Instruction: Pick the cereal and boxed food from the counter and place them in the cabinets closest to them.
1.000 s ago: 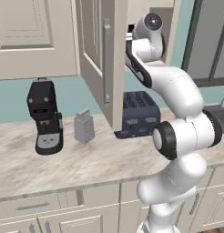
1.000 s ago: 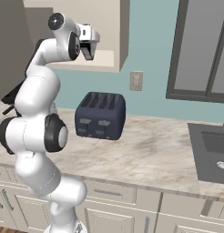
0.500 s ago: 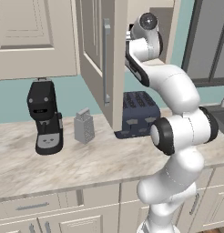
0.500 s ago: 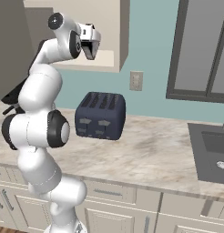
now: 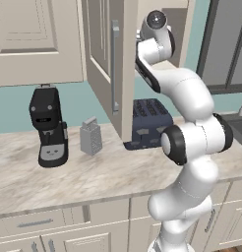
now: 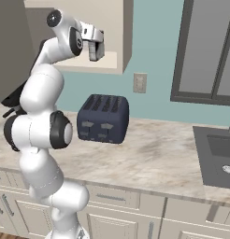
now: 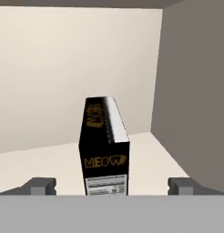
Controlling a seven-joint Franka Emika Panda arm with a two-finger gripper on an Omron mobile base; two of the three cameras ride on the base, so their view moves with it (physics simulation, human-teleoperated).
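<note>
While raised inside the open wall cabinet [image 6: 114, 28], the gripper [image 7: 111, 185] has its fingers [image 7: 41, 185] spread wide, clear of the black box [image 7: 104, 145], which stands upright on the pale inner shelf [image 7: 45, 164] between them. Marbled counter [image 6: 154, 154] below: dark toaster [image 6: 104, 118], grater [image 5: 91, 136], black coffee machine [image 5: 48, 125]; sink [image 6: 219, 156] at right; teal wall [image 6: 154, 51].

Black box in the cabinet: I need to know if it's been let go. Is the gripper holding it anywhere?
Nothing is held. The gripper is open, its fingertips standing clear of both sides of the black box, which stands upright on the cabinet shelf.
</note>
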